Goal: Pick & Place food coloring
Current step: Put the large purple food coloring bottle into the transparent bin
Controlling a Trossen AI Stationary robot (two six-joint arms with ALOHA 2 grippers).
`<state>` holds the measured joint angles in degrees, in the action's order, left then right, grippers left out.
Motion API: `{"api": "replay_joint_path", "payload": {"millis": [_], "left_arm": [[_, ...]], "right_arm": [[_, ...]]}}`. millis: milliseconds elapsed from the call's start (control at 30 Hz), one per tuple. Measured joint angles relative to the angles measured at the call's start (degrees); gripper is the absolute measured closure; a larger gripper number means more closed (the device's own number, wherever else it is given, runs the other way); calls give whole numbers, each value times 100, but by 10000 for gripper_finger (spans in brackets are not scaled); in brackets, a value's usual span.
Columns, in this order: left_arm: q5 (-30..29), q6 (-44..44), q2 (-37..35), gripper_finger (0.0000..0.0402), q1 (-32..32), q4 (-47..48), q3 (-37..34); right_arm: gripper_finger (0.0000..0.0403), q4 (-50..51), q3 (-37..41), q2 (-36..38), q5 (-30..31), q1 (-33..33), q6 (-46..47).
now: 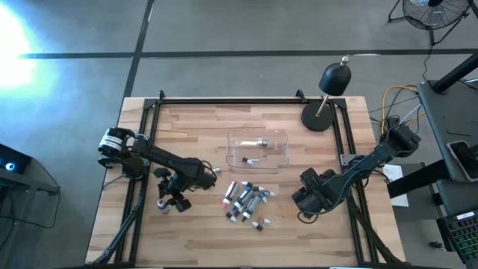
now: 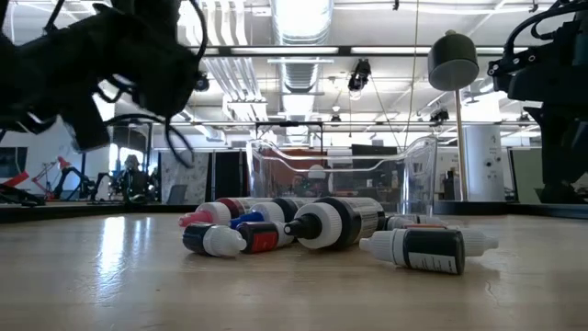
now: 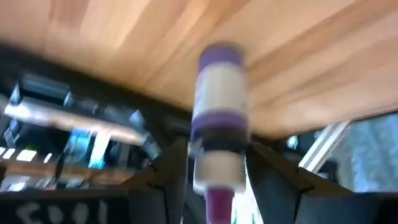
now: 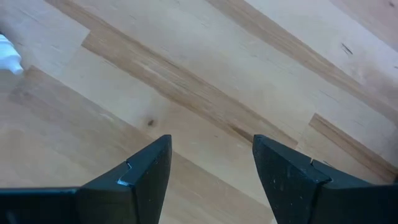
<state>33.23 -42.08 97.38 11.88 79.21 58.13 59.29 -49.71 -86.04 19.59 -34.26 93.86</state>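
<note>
With a small pale purple-capped food coloring bottle [image 3: 219, 118] gripped in its jaws, the left gripper [image 1: 166, 199] hangs beside the bottle pile [image 1: 246, 203] on the wooden tabletop [image 1: 194, 232], mid-carry; next comes swinging it over the clear rectangular plastic tray [image 1: 258, 149], while the right gripper [image 4: 210, 163] waits open-jawed.

2 dark, near-black arms w/ chunky jointed links. Left arm [image 1: 160, 158] has a white-and-black banded cylinder at its base end, nearest the table [image 1: 194, 239] edge. Right arm [image 1: 358, 168]: blocky matte links. Right gripper [image 4: 210, 171] fingers [image 4: 146, 171]: black, wedge-shaped, w/ stepped inner edges.
</note>
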Motion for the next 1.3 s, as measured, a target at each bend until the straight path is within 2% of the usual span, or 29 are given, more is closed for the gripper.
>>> {"api": "replay_joint_path", "payload": {"millis": [133, 300, 400, 500, 667, 800, 900, 1033, 1133, 1300], "left_arm": [[-48, -397, -123, 264, 0, -555, -2], [-209, -483, -140, 264, 1, -574, -4], [-850, -626, -214, 264, 27, -570, 83], [-1770, -911, -388, 264, 65, -624, 328], [-3117, -1879, -1001, 264, 403, -1080, 668], [-3594, -3086, -1618, 264, 958, -1210, 621], [-3764, -4805, -2068, 264, 1511, -1100, 517], [-4307, -6820, -2475, 264, 2405, -1041, 496], [-4367, -7734, -2527, 264, 2944, -615, 493], [-4072, -8632, -2458, 264, 3456, -79, 466]], "right_arm": [[184, 3, 0, 0, 2, 2, 0], [184, 4, 0, 0, 0, 2, 0], [184, 4, 0, 0, -8, 2, 0], [184, 2, 0, 0, -18, 2, 0], [184, 1, 0, 0, -143, 2, 7], [184, 2, 0, 0, -191, 0, 0], [184, -1, 2, 0, -203, 2, 0], [184, 1, 0, 0, -205, 1, -1], [184, 4, 0, 0, -205, 2, -2], [184, 4, 2, 0, -203, 4, -24]]}}
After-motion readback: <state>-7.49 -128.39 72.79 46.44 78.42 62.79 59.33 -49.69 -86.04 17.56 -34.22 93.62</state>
